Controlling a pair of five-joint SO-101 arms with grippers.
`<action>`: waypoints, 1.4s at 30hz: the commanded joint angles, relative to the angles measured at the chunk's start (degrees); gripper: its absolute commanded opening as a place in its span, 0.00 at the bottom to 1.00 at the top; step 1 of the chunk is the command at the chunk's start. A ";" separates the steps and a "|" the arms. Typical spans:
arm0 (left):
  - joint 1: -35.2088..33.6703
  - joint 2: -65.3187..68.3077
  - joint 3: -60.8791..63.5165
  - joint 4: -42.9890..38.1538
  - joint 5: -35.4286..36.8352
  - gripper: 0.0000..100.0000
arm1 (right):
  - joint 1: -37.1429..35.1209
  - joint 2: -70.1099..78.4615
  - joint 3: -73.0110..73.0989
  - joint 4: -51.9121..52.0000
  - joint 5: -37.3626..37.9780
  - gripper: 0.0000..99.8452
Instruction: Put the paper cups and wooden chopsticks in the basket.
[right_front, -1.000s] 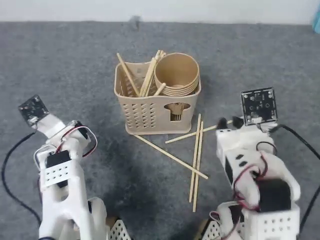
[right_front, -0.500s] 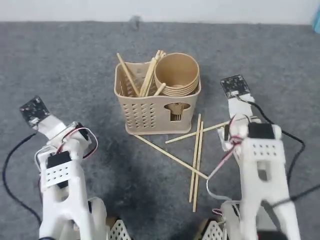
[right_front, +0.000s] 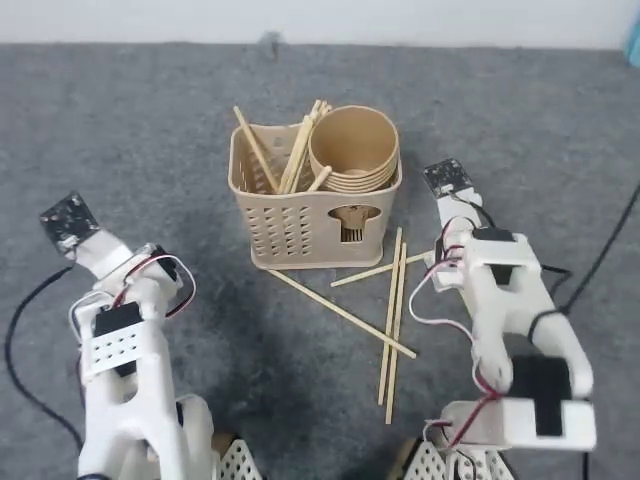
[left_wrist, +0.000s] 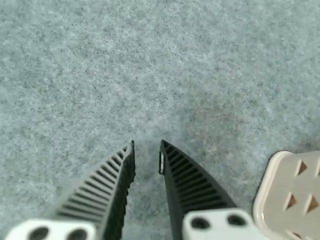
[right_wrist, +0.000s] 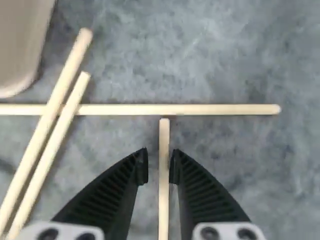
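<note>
1. Where the basket (right_front: 300, 220) stands upright in the middle of the table (right_front: 150, 120), a nested stack of paper cups (right_front: 353, 150) fills one side, and several wooden chopsticks (right_front: 295, 150) lean in the other.
2. Five loose chopsticks (right_front: 392, 310) lie crossed on the table, just in front of the basket.
3. The right end effector (right_wrist: 158, 162) sits low among them, its jaws slightly apart and straddling a single chopstick (right_wrist: 163, 145).
4. The left end effector (left_wrist: 146, 150) is well apart from the basket, over bare table, with its jaws narrowly apart and holding nothing.
</note>
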 joint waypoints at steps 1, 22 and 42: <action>0.26 -0.18 -0.57 -1.49 -0.62 0.08 | 0.40 3.82 -6.15 -1.19 0.88 0.08; 0.26 -0.18 -0.31 -3.16 -0.53 0.08 | 3.12 -9.63 -18.55 24.40 0.62 0.01; 7.03 -9.93 7.43 -2.99 -6.77 0.08 | -7.16 -76.18 4.13 19.56 -13.71 0.01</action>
